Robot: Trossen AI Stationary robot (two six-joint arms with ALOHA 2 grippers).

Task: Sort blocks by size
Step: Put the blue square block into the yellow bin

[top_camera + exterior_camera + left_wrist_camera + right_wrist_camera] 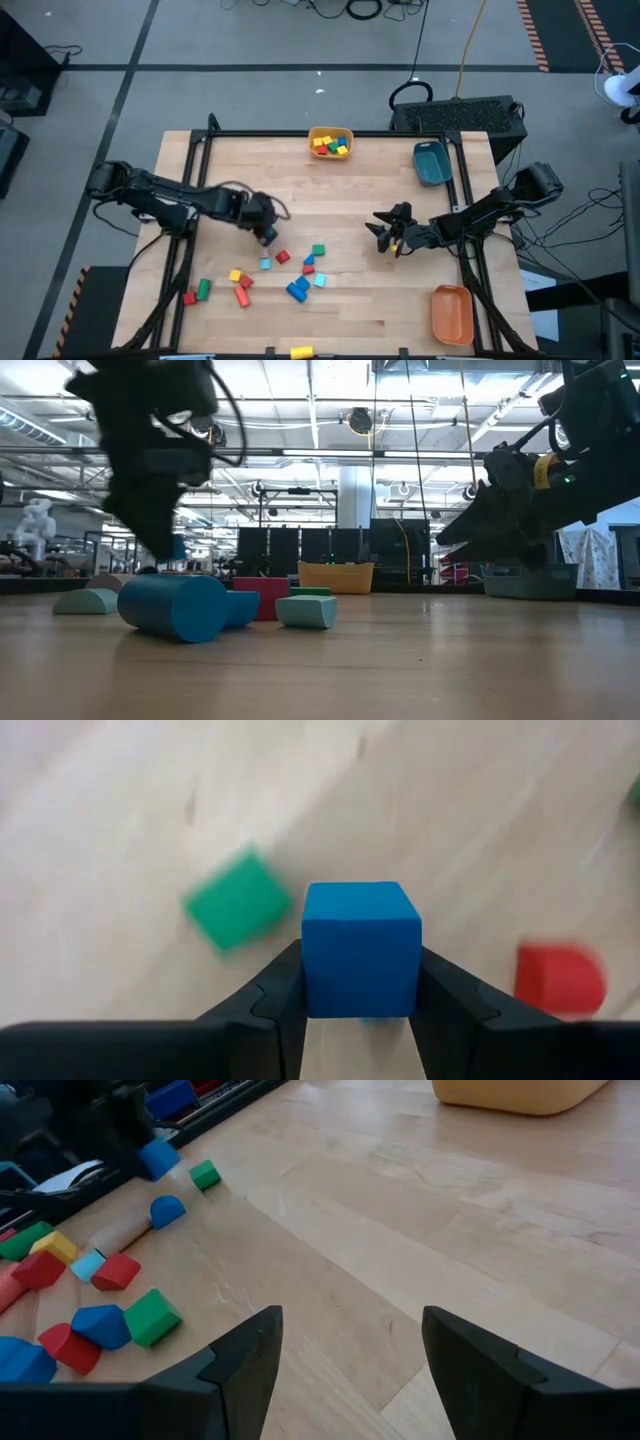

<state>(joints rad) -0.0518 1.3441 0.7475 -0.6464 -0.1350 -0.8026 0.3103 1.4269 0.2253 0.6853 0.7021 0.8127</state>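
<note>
From above, the left gripper (267, 233) hangs over the table (350, 190) just above the loose blocks (290, 275), and the right gripper (385, 232) waits near the middle, jaws partly open and empty. In the left wrist view, the two fingers (275, 1005) squeeze a blue cube (360, 948), lifted above a green block (238, 905).

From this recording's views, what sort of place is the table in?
Likely a robotics lab or workshop hall: open ceiling with strip lights, a row of dark monitors behind the table, cables across the grey floor.
</note>
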